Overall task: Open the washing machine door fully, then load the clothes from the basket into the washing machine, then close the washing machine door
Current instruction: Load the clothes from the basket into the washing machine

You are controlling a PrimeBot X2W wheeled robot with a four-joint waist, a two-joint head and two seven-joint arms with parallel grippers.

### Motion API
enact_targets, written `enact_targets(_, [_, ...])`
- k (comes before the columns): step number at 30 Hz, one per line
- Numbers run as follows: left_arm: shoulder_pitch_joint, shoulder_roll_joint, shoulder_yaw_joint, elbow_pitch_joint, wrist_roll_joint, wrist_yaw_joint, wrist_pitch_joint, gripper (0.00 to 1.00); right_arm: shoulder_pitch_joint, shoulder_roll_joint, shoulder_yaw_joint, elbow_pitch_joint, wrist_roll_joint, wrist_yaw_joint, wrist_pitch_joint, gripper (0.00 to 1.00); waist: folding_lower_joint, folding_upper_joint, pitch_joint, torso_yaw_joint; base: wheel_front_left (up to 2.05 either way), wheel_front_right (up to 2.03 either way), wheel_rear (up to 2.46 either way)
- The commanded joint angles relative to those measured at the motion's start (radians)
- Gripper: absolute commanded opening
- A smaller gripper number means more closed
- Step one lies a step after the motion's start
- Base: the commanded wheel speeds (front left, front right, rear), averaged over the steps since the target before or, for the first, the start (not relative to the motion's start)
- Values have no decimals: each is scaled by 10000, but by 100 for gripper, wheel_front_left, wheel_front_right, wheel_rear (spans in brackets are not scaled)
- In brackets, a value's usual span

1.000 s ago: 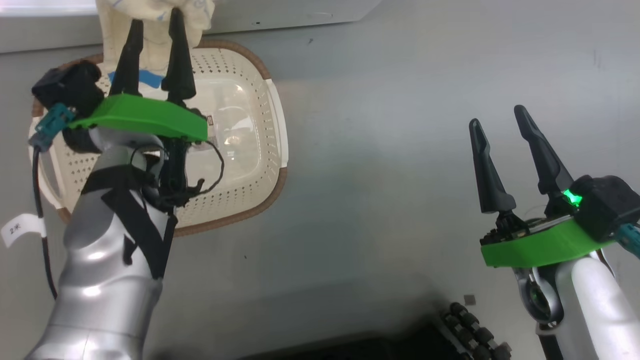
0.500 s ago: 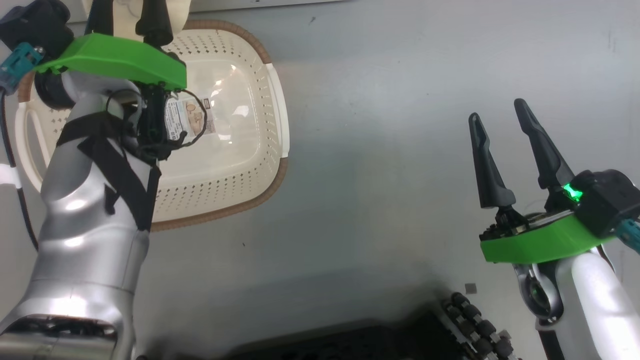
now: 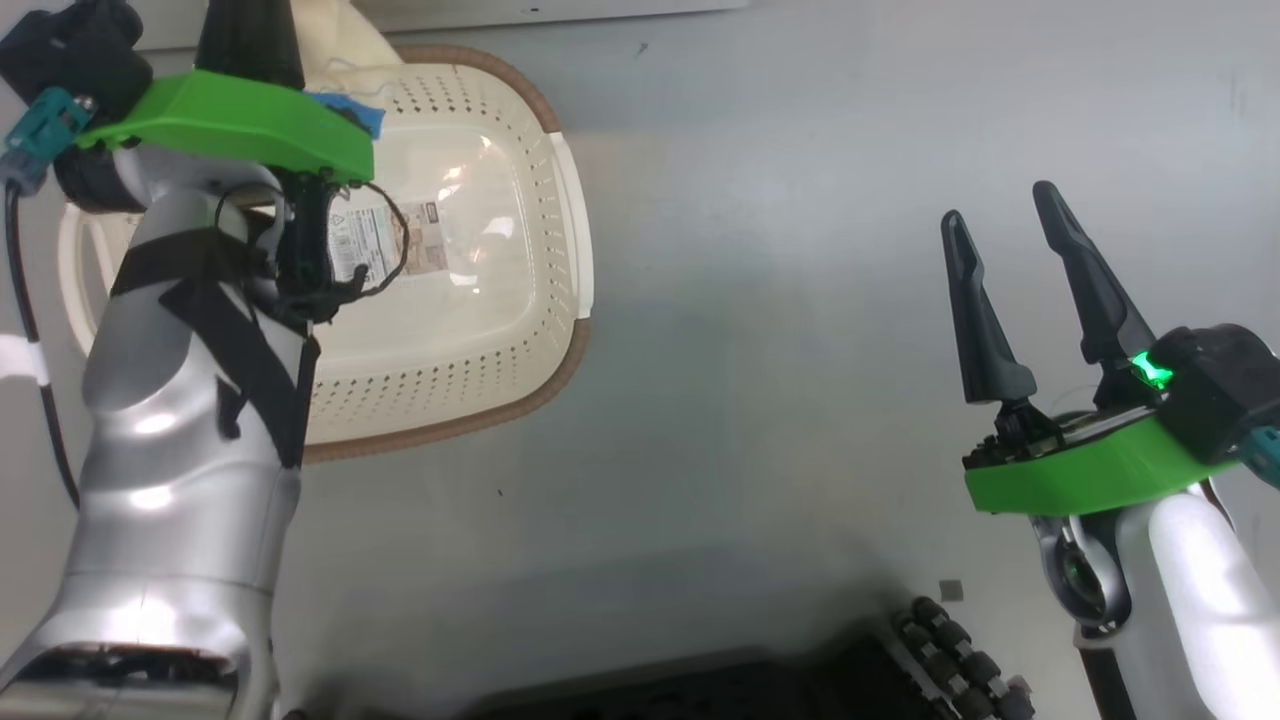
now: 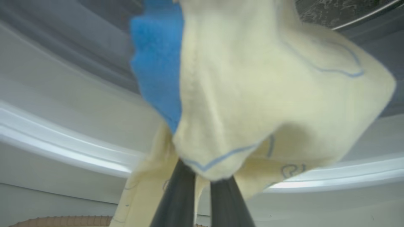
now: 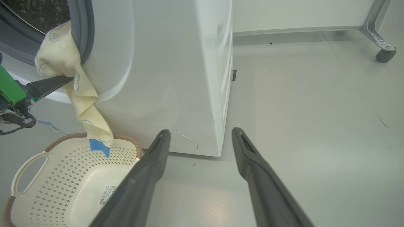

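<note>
One white washing machine (image 5: 164, 78) directly behind the basket (image 5: 79, 137), grey gasket (image 5: 82, 25) ringing its mouth. Left gripper (image 4: 202, 179) clamped shut on the pale yellow garment (image 5: 75, 94) at that gasket. Long axis vertical, blue-patched end down, at the basket rim. Right gripper (image 5: 201, 131) wide open, empty, over floor (image 5: 315, 110).

The clothes (image 4: 252, 78) are pale yellow with thin blue outlines and a bright blue piece. The basket (image 3: 480, 380) is cream, patterned with diamond holes, brown-rimmed, white-handled. The washing machine (image 5: 164, 63) is white with a grey gasket (image 5: 83, 19), the floor (image 5: 300, 110) pale grey. The right gripper (image 3: 997, 200) has dark fingers (image 3: 975, 300), green mount (image 3: 1080, 480).
</note>
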Motion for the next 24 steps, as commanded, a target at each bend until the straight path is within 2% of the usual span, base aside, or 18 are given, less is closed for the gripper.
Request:
enact_targets(1, [153,308,388,-799,269,-34,-82,0,97,-8,132,-235,1,35,-63,100,-2,0,-190,63,0,0,0])
enact_targets(14, [1484,308,30,-2353,916,-55,-82,0,135,-18,319,106,157,35,-63,100,-2,0,-1153,208,0,0,0])
enact_targets(18, [1349,360,73,-2190,1091,-57,-82,0,173,17,453,219,238,35,-63,100,-2,0,-1408,121,0,0,0])
enact_targets(24, [352,841,-46,-1511,1563,28,-3,0,183,62,588,291,363,35,-63,100,-2,0,-1582,-136,0,0,0])
